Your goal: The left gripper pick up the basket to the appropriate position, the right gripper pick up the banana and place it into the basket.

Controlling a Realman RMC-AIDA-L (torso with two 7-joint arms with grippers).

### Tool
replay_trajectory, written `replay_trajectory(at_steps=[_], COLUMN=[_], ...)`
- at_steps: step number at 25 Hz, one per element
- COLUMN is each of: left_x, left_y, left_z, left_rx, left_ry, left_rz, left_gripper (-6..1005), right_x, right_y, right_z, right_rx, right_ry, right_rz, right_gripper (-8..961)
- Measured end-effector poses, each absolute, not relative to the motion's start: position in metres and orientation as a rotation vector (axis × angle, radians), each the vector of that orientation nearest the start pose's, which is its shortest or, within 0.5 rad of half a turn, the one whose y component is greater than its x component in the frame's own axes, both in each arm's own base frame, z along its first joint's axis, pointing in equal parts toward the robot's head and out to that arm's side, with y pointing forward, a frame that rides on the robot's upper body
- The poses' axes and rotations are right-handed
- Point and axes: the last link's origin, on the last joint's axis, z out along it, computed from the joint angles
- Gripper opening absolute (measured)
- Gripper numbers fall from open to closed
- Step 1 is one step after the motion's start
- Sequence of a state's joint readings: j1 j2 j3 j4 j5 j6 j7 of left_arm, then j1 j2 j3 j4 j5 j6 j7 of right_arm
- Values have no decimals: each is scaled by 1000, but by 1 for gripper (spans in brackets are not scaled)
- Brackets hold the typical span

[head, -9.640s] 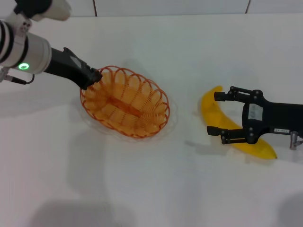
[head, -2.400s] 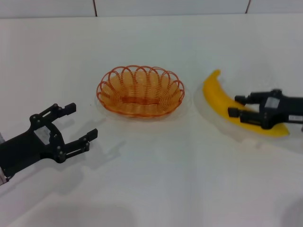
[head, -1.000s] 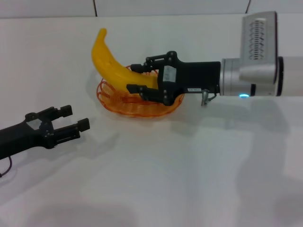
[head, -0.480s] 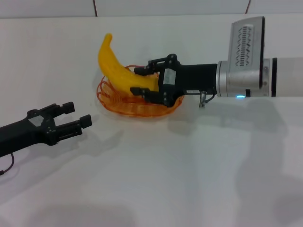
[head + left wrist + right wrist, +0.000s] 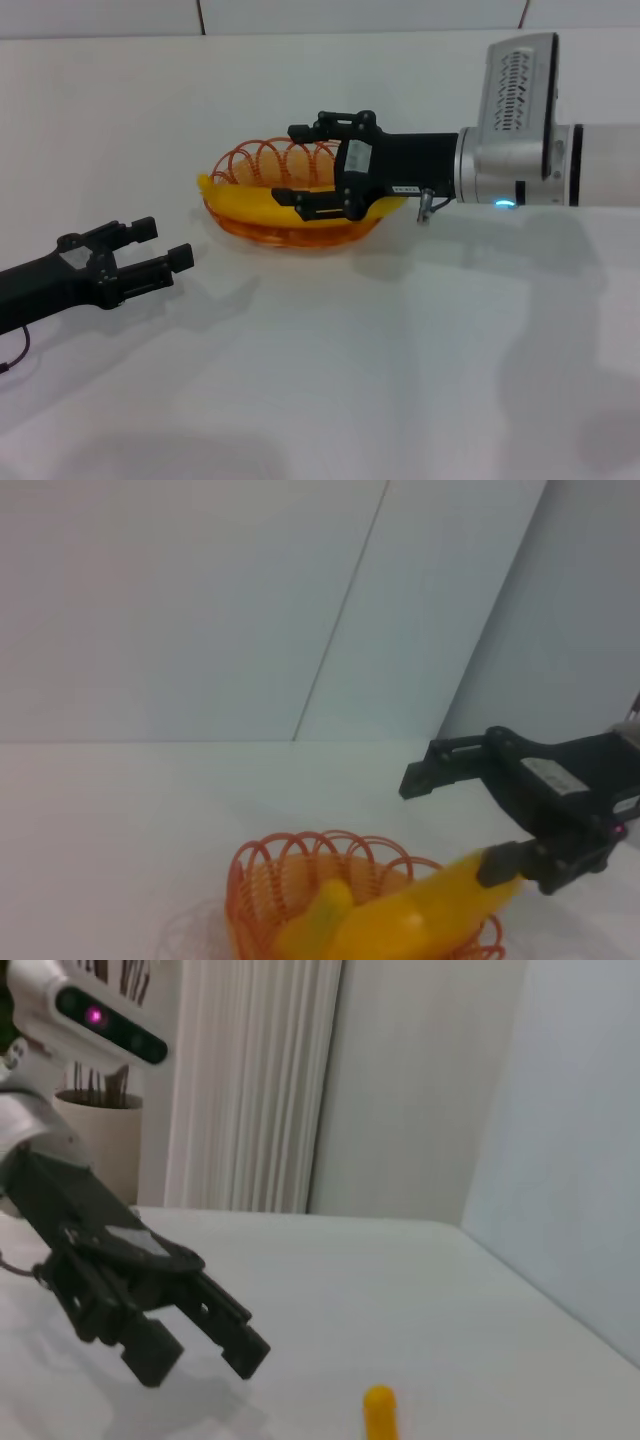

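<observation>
The banana point(image 5: 262, 207) lies flat along the near side of the basket point(image 5: 250, 165), its tip poking just past the basket's left rim. The basket sits on the white desk point(image 5: 400, 340), near the middle and toward the far side. My right gripper point(image 5: 305, 165) is over the basket's right half, reaching in from the right, its jaws spread apart with the banana beneath the near finger. In the left wrist view the lower finger point(image 5: 500, 865) looks to be touching the banana point(image 5: 420, 915), though I cannot tell whether it bears any weight. My left gripper point(image 5: 150, 245) hovers low over the desk, well apart from the basket on its left, jaws apart and holding nothing.

I judge the placing nearly done, with only the release to finish. To do it well, I should keep the right jaws wide and lift straight up, so neither finger drags the banana or snags the wire loops. Only 1 arm needs to move; the left can stay where it is.
</observation>
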State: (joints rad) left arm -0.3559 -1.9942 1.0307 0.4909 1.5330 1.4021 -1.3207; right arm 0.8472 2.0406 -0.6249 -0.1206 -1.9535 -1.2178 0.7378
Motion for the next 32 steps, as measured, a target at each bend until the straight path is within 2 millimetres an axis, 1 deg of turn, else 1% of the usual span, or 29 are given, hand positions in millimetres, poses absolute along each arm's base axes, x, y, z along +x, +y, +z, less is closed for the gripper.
replay_trajectory(at_steps=[2,3,5,7,10,13,15,17,20,25,32], left_x=[-310,-311,-312,-313,-315,-317,-318,-320,-324,-325,-323], left_y=[297,297,296,295,295,294,290,287,284,285,286], left_z=[-5,-5,-5,-4,-3,-3,-6,-10,-14,-17,-18], left_rx=[-2517,-2516,-2513,-2510,-2502,-2498,-2502,-2502,-2479,-2470,-2472], left_ry=[-859,-860,-861,-854,-825,-769,-678,-570,-488,-469,-442], left_rz=[-808,-807,-805,-802,-794,-779,-753,-716,-674,-670,-669], left_gripper=[844,844,844,844,844,844,844,844,844,844,845], right_x=[214,216,221,229,244,264,276,285,296,314,320], right_y=[375,374,369,361,345,331,324,319,315,310,309], right_z=[-70,-67,-53,-34,-9,3,7,10,7,-8,-12], right_rx=[-2732,-2738,-2753,-2756,-2749,-2729,-2712,-2701,-2689,-2656,-2640], right_ry=[52,60,87,120,174,230,267,302,336,361,394], right_rz=[605,612,656,707,751,735,714,701,659,545,524], right_gripper=[616,661,750,840,840,841,840,839,837,836,837])
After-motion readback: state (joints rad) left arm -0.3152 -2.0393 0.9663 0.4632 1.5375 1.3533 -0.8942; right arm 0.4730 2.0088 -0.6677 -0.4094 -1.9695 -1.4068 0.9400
